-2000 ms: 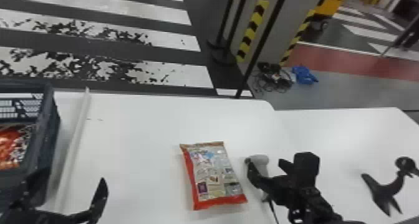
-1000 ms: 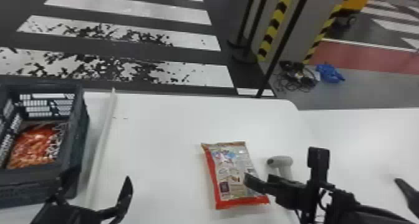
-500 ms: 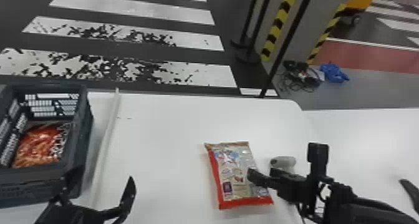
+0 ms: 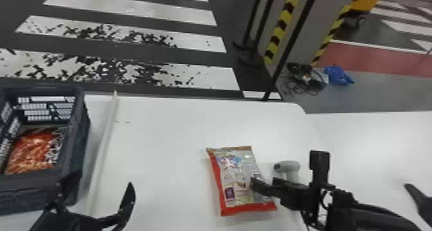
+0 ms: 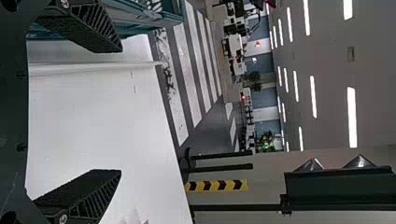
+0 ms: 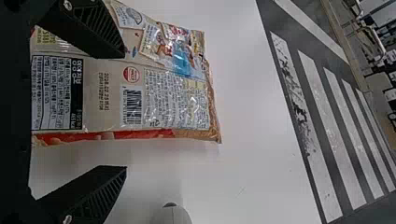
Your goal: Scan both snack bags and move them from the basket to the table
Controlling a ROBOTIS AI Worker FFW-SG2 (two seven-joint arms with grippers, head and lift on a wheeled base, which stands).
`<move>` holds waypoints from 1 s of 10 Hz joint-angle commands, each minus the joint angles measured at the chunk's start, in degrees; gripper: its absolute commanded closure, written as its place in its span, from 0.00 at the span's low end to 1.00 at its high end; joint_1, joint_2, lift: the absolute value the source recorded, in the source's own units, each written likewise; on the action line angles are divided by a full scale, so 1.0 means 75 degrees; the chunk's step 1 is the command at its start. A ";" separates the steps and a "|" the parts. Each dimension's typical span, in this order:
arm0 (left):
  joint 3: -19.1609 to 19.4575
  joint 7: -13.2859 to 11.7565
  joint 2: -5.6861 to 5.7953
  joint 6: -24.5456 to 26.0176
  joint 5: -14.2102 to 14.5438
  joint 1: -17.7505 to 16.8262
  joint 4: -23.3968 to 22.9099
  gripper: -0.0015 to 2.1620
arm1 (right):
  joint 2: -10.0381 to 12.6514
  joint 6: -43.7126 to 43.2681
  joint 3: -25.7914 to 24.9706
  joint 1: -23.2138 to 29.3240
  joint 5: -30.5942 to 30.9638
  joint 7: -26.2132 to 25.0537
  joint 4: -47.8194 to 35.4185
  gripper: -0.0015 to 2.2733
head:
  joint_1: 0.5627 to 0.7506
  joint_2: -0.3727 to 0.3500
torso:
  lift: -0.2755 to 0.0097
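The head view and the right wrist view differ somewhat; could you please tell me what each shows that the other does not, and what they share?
Head view: the basket with a snack bag inside, the pale bar beside it, and the left gripper.

Right wrist view: a readable-size barcode on the table's snack bag.

Both: that bag, the right gripper, the scanner's grey head and the white table.

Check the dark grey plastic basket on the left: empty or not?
Not empty: a shiny red-orange snack bag lies inside the basket, on its bottom.
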 commanded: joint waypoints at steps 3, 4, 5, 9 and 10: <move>0.0007 0.0001 -0.0007 0.0063 -0.0014 -0.0023 0.0043 0.03 | -0.0007 0.0692 0.0012 -0.0161 -0.0104 0.0458 0.0324 0.33 | 0.70 0.16 | 0.62; 0.0007 0.0001 -0.0030 0.0063 -0.0014 -0.0023 0.0043 0.03 | -0.0007 0.0692 0.0024 -0.0161 -0.0034 0.0458 0.0336 0.74 | 0.70 0.18 | 0.62; -0.0028 0.0001 -0.0054 0.0063 -0.0049 -0.0023 0.0043 0.03 | -0.0007 0.0645 -0.0012 -0.0149 -0.0081 0.0458 0.0324 0.99 | 0.70 0.18 | 0.62; -0.0122 0.0095 -0.0066 0.0063 -0.0119 -0.0035 0.0043 0.03 | 0.0005 0.0340 -0.0152 0.0050 -0.0280 0.0458 -0.0062 0.99 | 0.70 0.16 | 0.62; -0.0146 0.0153 -0.0066 0.0063 -0.0131 -0.0035 0.0043 0.03 | 0.0005 0.0364 -0.0222 0.0156 -0.0538 0.0470 -0.0309 0.99 | 0.70 0.16 | 0.62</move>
